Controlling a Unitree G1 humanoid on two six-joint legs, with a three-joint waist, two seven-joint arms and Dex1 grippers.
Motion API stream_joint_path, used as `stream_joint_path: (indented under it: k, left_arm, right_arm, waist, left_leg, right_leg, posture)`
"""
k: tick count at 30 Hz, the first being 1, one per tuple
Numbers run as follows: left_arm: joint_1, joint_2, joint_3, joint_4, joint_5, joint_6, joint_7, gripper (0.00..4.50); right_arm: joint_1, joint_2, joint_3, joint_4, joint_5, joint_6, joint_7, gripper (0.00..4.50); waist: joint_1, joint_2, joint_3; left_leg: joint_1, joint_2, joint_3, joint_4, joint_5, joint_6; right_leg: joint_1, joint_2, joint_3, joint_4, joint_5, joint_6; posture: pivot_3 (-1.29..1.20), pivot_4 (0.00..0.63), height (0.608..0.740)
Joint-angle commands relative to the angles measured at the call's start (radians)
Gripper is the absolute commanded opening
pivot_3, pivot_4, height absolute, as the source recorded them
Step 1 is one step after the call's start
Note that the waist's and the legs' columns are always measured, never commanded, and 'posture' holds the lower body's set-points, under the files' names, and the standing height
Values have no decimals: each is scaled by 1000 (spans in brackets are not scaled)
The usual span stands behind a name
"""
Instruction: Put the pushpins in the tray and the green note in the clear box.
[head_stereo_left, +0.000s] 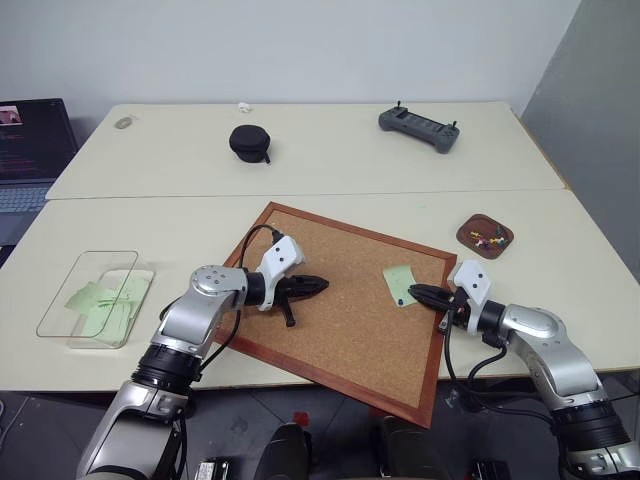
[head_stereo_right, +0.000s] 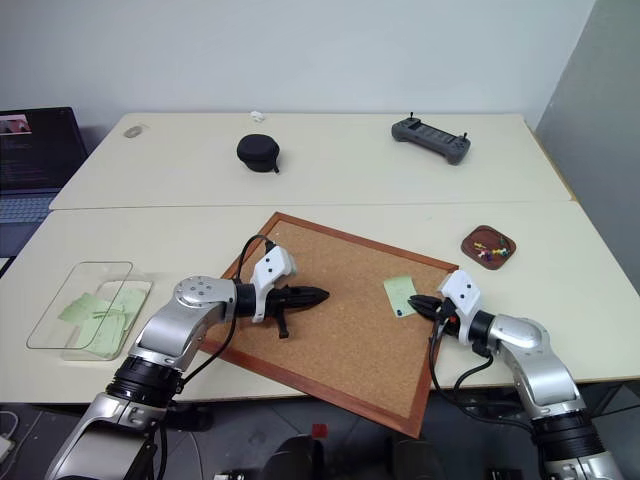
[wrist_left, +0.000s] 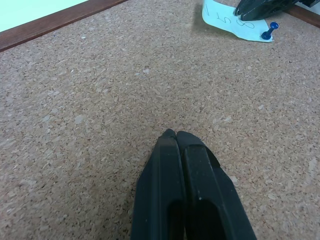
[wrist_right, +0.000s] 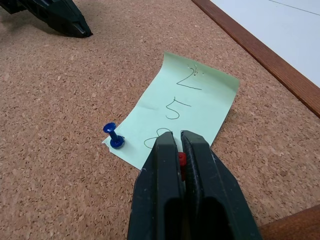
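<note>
Cork board (head_stereo_left: 340, 300) lies on the near table with the green note (wrist_right: 185, 107) at its right side, a blue pushpin (wrist_right: 114, 136) stuck in one corner. The right gripper (wrist_right: 178, 145) is clamped on a red pushpin (wrist_right: 182, 160) at the note's near edge. The left gripper (wrist_left: 176, 136) hovers closed and empty over the cork. Further right sits the tray (head_stereo_left: 485, 236) holding pushpins; the clear box (head_stereo_left: 95, 297), far left, holds green notes
</note>
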Motion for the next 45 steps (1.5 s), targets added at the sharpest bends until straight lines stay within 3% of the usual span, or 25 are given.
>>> stream_joint_path:
  k: [1, 9, 17, 25, 34, 41, 45]
  left_arm:
    - [5, 4, -12, -4, 16, 7, 1, 0]
    - [-3, 1, -9, 8, 19, 4, 6, 0]
    - [-11, -6, -12, 22, 23, -5, 3, 0]
    - [-15, -5, -15, 25, 25, -10, -1, 0]
    - [-18, -5, -18, 26, 29, -15, -3, 0]
    - [-8, -2, -12, 18, 28, -15, 2, 0]
    - [-5, 0, -12, 15, 27, -14, 2, 0]
  right_arm:
    - [-5, 6, -44, -74, 53, -7, 11, 17]
    - [-10, -3, -71, -168, 116, 37, 16, 17]
    - [-20, -11, -106, -132, 101, 44, -16, 17]
    - [-240, 14, -247, 165, -25, 55, -371, 17]
    - [-425, 21, -319, 445, 3, 136, -443, 17]
    - [-479, 13, -340, 575, 7, 117, -449, 1595]
    - [-481, 14, -340, 584, 2, 108, -447, 2280]
  waist:
    - [0, 0, 0]
    - [0, 0, 0]
    - [0, 0, 0]
    - [0, 0, 0]
    - [-1, 0, 0]
    - [-1, 0, 0]
    - [-2, 0, 0]
  left_leg:
    - [0, 0, 0, 0, 0, 0]
    - [0, 0, -1, 0, 0, 0]
    - [0, 0, 0, 0, 0, 0]
    - [0, 0, 1, 0, 0, 0]
    - [0, 0, 1, 0, 0, 0]
    - [0, 0, 2, -1, 0, 0]
    - [0, 0, 2, -1, 0, 0]
  right_leg:
    - [0, 0, 0, 0, 0, 0]
    - [0, 0, 0, 0, 0, 0]
    - [0, 0, 0, 0, 0, 0]
    - [0, -1, 1, 0, 0, 0]
    - [-1, -1, 1, 0, 0, 0]
    - [-1, -1, 1, 0, 0, 0]
    - [-1, -1, 1, 0, 0, 0]
  posture:
    - [0, 150, 740]
    - [0, 150, 740]
    - [0, 150, 740]
    - [0, 150, 740]
    - [0, 150, 740]
    - [0, 150, 740]
    - [0, 150, 740]
